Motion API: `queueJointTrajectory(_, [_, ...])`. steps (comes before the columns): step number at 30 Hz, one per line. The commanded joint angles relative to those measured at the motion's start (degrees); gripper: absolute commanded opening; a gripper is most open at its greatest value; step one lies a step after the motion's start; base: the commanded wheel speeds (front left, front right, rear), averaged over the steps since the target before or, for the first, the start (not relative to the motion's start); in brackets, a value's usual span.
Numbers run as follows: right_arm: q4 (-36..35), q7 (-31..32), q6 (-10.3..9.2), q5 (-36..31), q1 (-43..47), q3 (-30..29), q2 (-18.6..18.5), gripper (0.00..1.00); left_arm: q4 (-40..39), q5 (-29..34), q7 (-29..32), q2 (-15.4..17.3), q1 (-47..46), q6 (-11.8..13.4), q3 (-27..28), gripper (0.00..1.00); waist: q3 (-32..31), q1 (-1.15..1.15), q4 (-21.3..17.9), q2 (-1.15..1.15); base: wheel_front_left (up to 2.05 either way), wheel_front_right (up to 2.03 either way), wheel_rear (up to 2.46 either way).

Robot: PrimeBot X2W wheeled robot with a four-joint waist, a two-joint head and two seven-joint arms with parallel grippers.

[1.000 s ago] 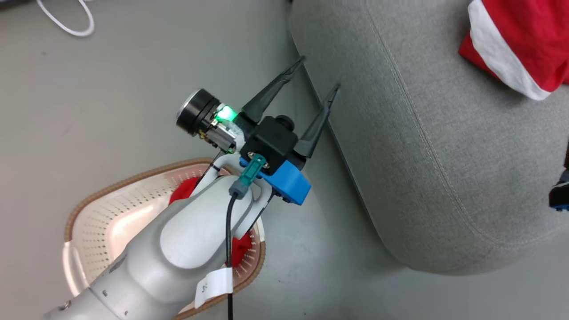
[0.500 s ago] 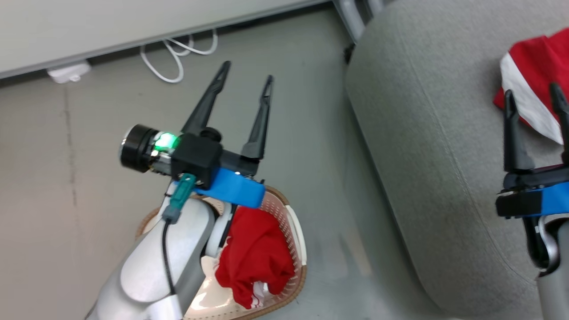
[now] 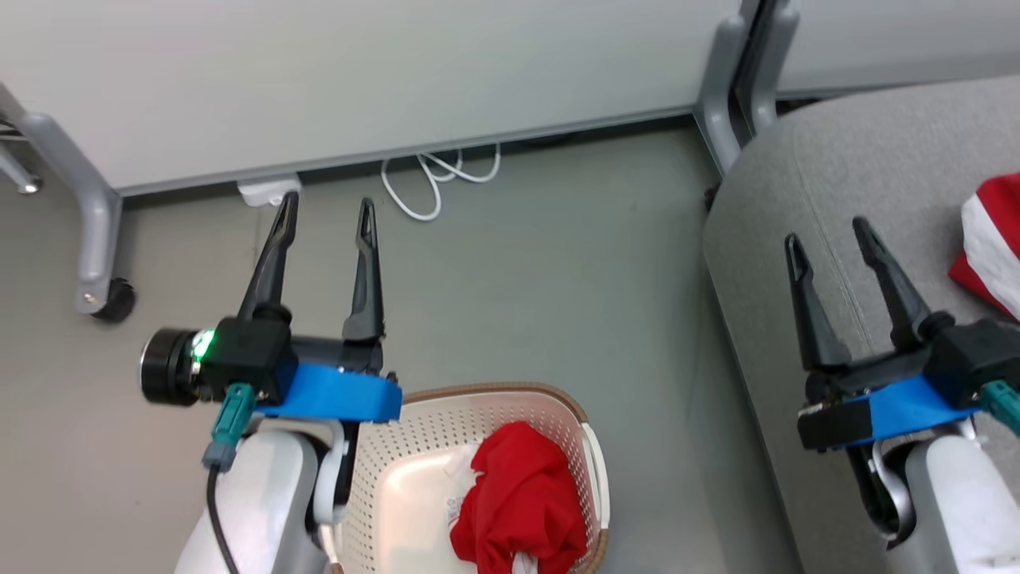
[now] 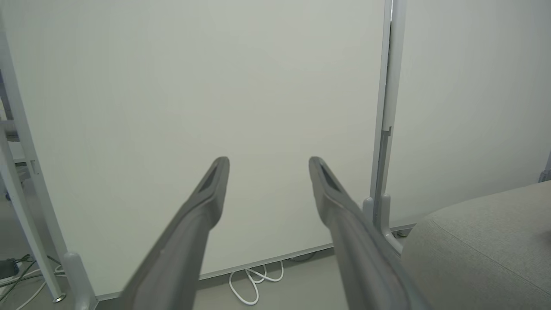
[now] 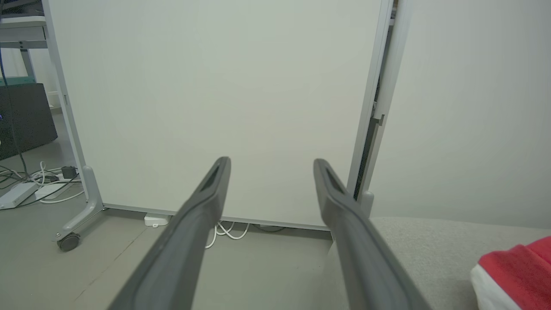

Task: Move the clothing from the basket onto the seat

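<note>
- Low in the head view, near the robot, a crumpled red garment (image 3: 522,502) lies in the right half of a cream basket (image 3: 486,396) with a brown rim. The basket stands on a grey floor (image 3: 558,279).
- Far to the right, a second garment (image 3: 992,247), red with a white stripe, lies on the grey seat (image 3: 797,175), well apart from the basket.
- The left gripper (image 3: 327,199) hovers by the basket's far left side, its jaws spread and holding nothing.
- The right gripper (image 3: 825,229) hovers over the seat's left edge, its jaws likewise spread and empty.
- Judging by its folds, the red garment is light, soft and limp. It should sag and drape when lifted, and it is unlikely to slip or break.
- The raised bunch at the top of the heap looks like the best place to pinch.
- A pale patch on the basket's bottom may be a label. No writing or brand can be read anywhere.
</note>
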Motion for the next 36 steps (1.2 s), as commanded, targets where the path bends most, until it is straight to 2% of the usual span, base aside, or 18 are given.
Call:
queueJointTrajectory(1, [0.37,-0.2,0.01,0.05,1.86,-0.31,0.71,1.0,-0.37,0.76,-0.24,-0.55,2.05,-0.78,1.52,1.0,-2.13,0.01,1.68,0.0,0.0,0.0,0.0])
queueJointTrajectory(11, [2.36,-0.2,0.01,-0.23,8.12,-2.18,3.81,1.0,0.68,3.77,-0.21,-3.15,10.06,-4.83,8.4,1.0,-5.73,0.01,3.01,0.0,0.0,0.0,0.0])
queueJointTrajectory(21, [4.75,-0.2,0.01,0.05,12.03,-4.87,5.33,1.0,1.81,5.91,-0.2,-4.82,14.35,-8.22,12.06,1.0,-7.34,0.01,3.04,0.0,0.0,0.0,0.0])
queueJointTrajectory(36, [6.71,-0.2,0.01,0.23,15.66,-6.71,7.07,1.0,3.24,7.04,-0.21,-5.68,16.94,-10.06,14.67,1.0,-8.33,0.01,3.43,0.0,0.0,0.0,0.0])
